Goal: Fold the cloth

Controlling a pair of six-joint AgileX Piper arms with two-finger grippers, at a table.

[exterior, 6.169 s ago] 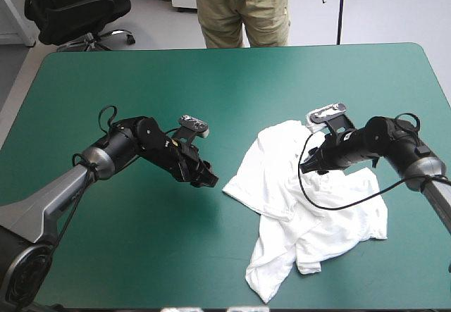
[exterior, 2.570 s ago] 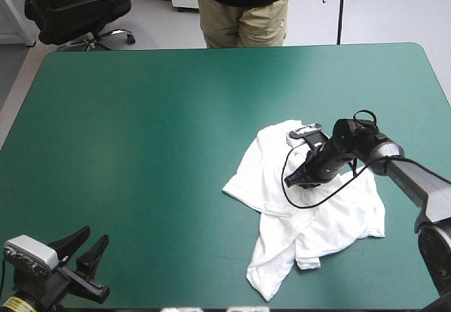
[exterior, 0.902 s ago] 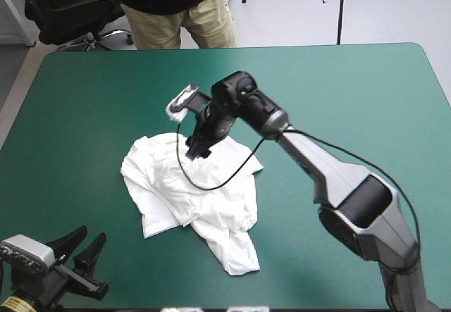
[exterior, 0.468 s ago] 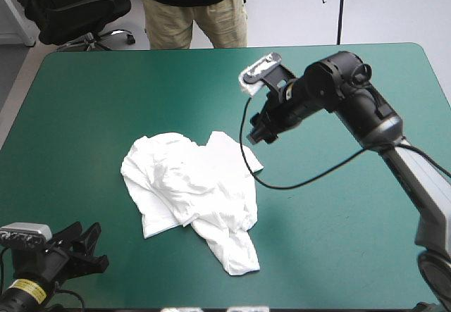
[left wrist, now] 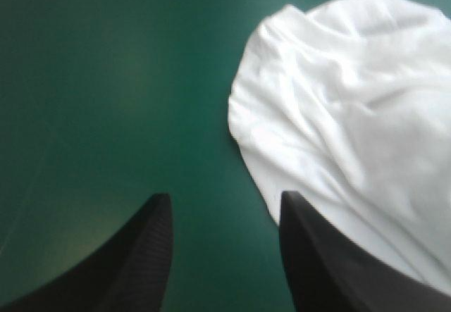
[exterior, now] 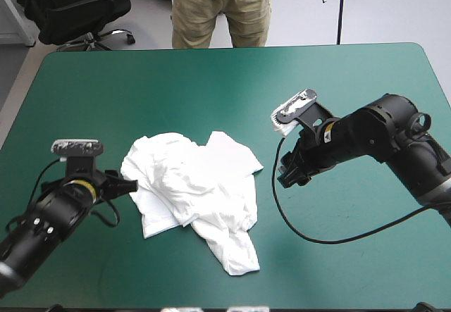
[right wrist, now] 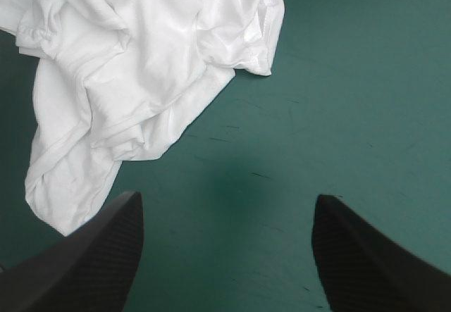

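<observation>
The white T-shirt (exterior: 194,189) lies in a crumpled heap on the teal-green cover, a little left of the table's middle. My left gripper (exterior: 129,184) is well above the table at the heap's left edge, open, nothing between its fingers. In the left wrist view the T-shirt (left wrist: 345,115) lies just ahead of my left gripper (left wrist: 224,210), toward one finger. My right gripper (exterior: 287,173) hovers to the right of the heap, apart from it, open and empty. The right wrist view shows the T-shirt (right wrist: 134,65) ahead of my right gripper (right wrist: 225,217), with bare cover between the fingers.
Bare teal-green cover (exterior: 352,256) spreads right of the heap and along the far side. The table's front edge runs close below the heap's lowest fold.
The right arm dragged the T-shirt from the table's right toward the middle-left, let go and drew back to the right. The left arm rose from the front left corner to the heap's left edge.
</observation>
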